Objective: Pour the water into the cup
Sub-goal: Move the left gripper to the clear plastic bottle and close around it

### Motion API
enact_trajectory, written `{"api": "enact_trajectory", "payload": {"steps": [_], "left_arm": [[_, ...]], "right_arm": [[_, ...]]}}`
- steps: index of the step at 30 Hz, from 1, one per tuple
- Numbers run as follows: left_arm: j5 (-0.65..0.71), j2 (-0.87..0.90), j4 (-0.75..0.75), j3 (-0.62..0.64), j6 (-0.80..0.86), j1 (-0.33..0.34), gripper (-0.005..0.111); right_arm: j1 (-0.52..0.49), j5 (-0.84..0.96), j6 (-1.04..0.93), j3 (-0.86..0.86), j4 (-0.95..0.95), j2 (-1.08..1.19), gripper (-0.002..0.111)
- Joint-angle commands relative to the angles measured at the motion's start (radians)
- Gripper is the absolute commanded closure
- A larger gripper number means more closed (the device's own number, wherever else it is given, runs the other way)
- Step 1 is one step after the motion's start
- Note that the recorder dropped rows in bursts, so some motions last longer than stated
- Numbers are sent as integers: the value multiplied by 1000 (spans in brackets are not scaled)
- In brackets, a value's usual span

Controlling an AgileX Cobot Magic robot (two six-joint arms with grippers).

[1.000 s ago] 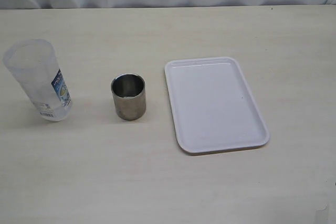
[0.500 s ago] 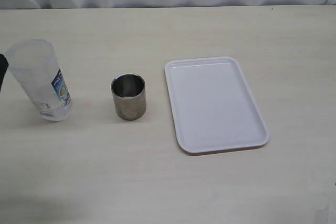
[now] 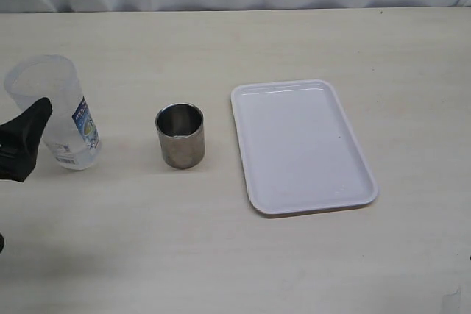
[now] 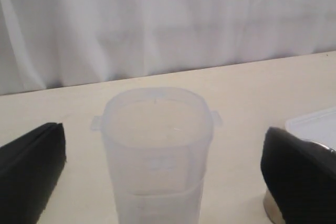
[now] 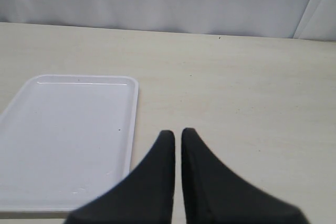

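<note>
Your left tool [image 4: 164,169] stands wide open with its two black fingers [image 4: 31,169] still short of the translucent plastic container [image 3: 62,97]. Neither finger touches the container, and the tool holds nothing. The cup [image 3: 179,136] sits outside those jaws. In the exterior view it stands upright on the worktop [image 3: 221,255], near the container's right side and between it and the tray [image 3: 302,145], touching neither. In the left wrist view only a sliver of the cup's steel shows behind one finger.

Your right tool [image 5: 177,135] is closed, with its tapered black fingers pressed together to a thin slit and nothing between them. It hangs in front of the tray, outside the exterior view.

The cup is a short, handleless stainless-steel cylinder with dull brushed grey sides and a shinier inside wall. The container is taller, cloudy and thin-walled, and its open mouth is a rounded square with small tabs at the rim. It carries a blue label [image 3: 85,124] low on its side. You cannot make out the water through that cloudy wall. The tray is a flat white rectangle with rounded corners and a low raised rim, smooth and faintly glossy. The worktop is pale beige with a fine wood-like grain, and a white curtain [image 4: 157,24] hangs behind it.
</note>
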Motion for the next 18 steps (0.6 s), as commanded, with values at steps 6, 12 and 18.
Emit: {"api": "enact_trajectory", "payload": {"steps": [6, 12, 18], "left_arm": [[-145, 166, 3, -1, 30, 5, 13], [-190, 295, 0, -25, 39, 5, 13], [-192, 425, 0, -73, 57, 5, 13]], "right_arm": [[2, 3, -2, 3, -1, -5, 104], [2, 3, -2, 3, -1, -5, 104], [2, 3, -2, 3, -1, -5, 104]]}}
